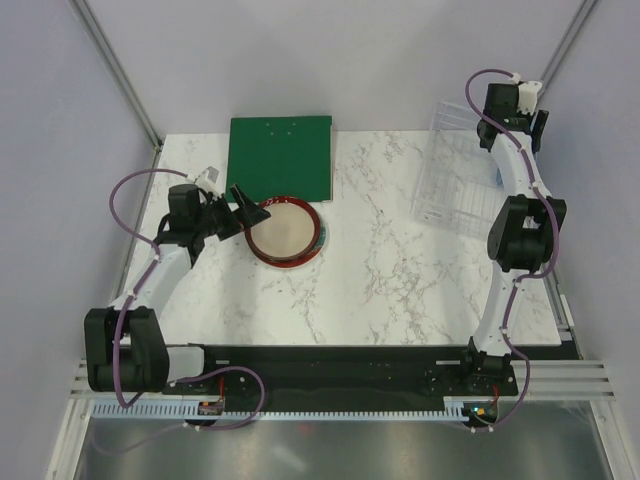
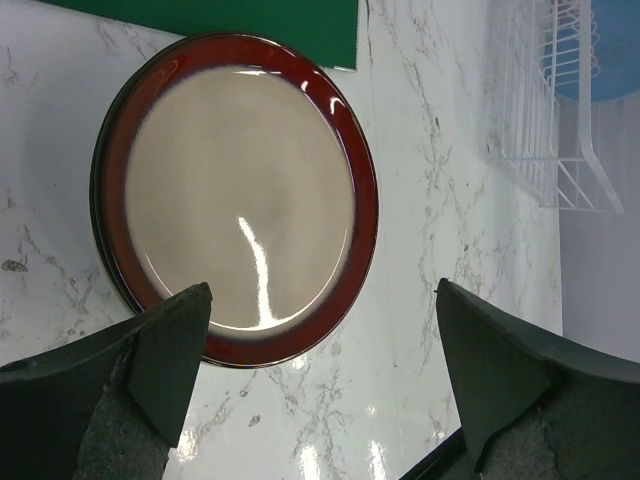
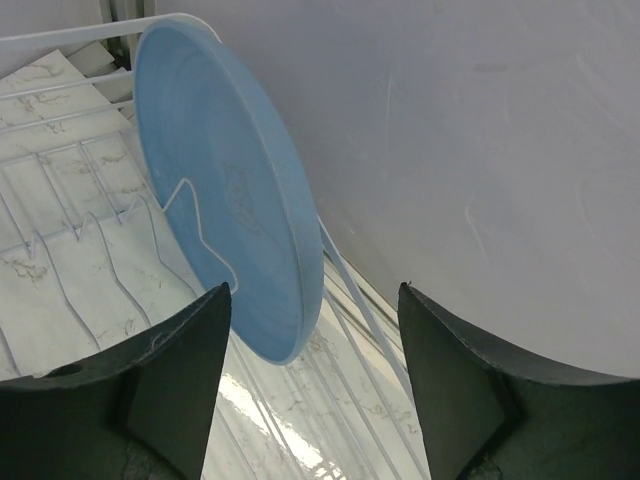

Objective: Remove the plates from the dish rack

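Marble tabletop (image 1: pixel 400 290), glossy, perhaps ceramic plate (image 1: pixel 285 232)

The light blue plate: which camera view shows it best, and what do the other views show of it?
The right wrist view: the light blue plate is close, nearly whole, standing on edge in the rack. The left wrist view catches only a slice at top right, behind rack wires. The top view shows hardly any.

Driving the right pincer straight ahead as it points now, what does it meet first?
Likely the blue plate standing in the rack, its lower rim just ahead of the open right pincer; depth is unclear.
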Robot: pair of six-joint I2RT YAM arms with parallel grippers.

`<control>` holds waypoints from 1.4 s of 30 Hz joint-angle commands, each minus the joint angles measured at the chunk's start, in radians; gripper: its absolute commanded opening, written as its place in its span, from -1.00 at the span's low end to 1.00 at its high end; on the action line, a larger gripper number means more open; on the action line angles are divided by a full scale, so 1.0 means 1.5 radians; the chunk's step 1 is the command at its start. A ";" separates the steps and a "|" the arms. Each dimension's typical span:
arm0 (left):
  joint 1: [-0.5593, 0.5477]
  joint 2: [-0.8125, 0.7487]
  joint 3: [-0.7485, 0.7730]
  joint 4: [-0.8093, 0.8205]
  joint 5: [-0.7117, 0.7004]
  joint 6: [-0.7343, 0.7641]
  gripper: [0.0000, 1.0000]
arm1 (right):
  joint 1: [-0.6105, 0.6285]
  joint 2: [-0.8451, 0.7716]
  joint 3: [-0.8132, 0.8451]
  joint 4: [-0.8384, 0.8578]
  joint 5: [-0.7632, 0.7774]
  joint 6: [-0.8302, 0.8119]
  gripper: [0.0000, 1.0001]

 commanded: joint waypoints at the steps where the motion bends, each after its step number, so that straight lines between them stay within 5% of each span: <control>1: 0.001 0.008 0.026 0.025 0.020 0.027 1.00 | -0.010 0.008 0.000 0.011 -0.002 0.012 0.45; 4: 0.001 0.013 0.026 0.025 0.022 0.027 0.99 | -0.011 0.011 -0.001 0.012 -0.013 0.012 0.22; 7: 0.001 0.017 0.027 0.025 0.025 0.028 1.00 | -0.013 0.013 0.001 0.012 -0.034 0.010 -0.23; 13: 0.001 0.025 0.024 0.027 0.031 0.028 1.00 | -0.012 0.011 0.001 0.012 -0.077 0.010 -0.66; 19: 0.001 0.027 0.026 0.031 0.034 0.029 0.99 | -0.012 0.017 0.000 0.011 -0.079 0.010 -0.66; 23: 0.001 0.031 0.026 0.034 0.034 0.029 1.00 | -0.012 0.024 0.000 0.009 -0.076 0.012 -1.00; 42: 0.001 0.057 -0.001 0.074 0.050 0.027 0.97 | -0.007 -0.045 -0.001 0.026 -0.108 -0.009 -1.00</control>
